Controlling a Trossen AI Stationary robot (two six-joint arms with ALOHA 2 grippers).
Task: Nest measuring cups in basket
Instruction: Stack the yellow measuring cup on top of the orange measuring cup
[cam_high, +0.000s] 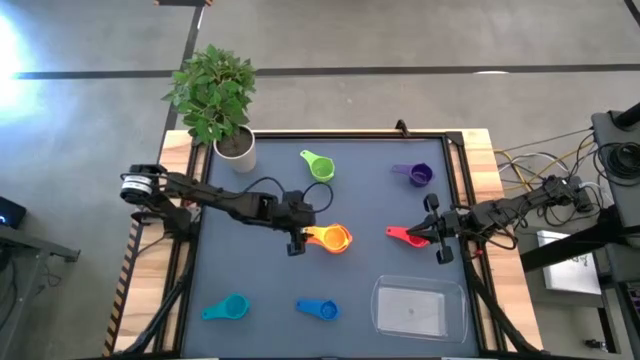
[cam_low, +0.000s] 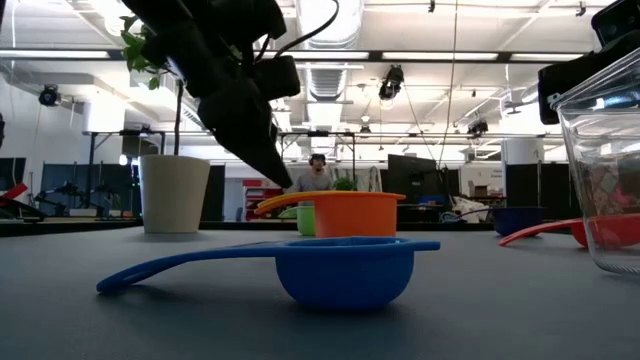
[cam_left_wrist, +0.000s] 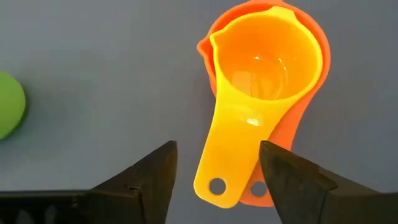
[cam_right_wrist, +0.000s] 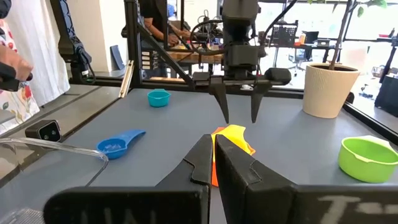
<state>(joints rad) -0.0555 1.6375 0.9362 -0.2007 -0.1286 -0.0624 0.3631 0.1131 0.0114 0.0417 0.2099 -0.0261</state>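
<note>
Left hand (cam_high: 297, 243) sits over the middle of the desk (cam_high: 270, 290), fingers (cam_left_wrist: 152, 180) spread apart, one on each side of the handles of a nested pair. It grips nothing; there is a visible gap between only one finger and the plastic.

The pair: yellow cup (cam_left_wrist: 258, 74) sits inside the orange cup (cam_left_wrist: 314, 68), handles lying one over the other and pointing toward the left hand. From desk level the orange bowl (cam_low: 355, 213) stands upright with the yellow handle jutting out over its rim.

Right hand (cam_high: 442, 238) is at the right side of the desk, fingers pressed together, nothing between them. The red cup (cam_high: 405, 236) lies well below it, handle toward the middle of the desk. They do not touch.

Other cups, all apart from each other:
- green cup (cam_high: 317, 165), far side, near the middle.
- purple cup (cam_high: 416, 175), far right.
- teal cup (cam_high: 227, 308), near left.
- blue cup (cam_high: 318, 309), near side, centre; bowl upright on the desk.

Basket (cam_high: 419, 307), clear plastic, stands at the near right corner. No cup in it. The nested pair is well apart from it, up and to the left in the overhead view.

White plant pot (cam_high: 236, 147) with a leafy plant at the far left corner.

A person (cam_low: 318, 172) is visible in the room beyond the desk.
</note>
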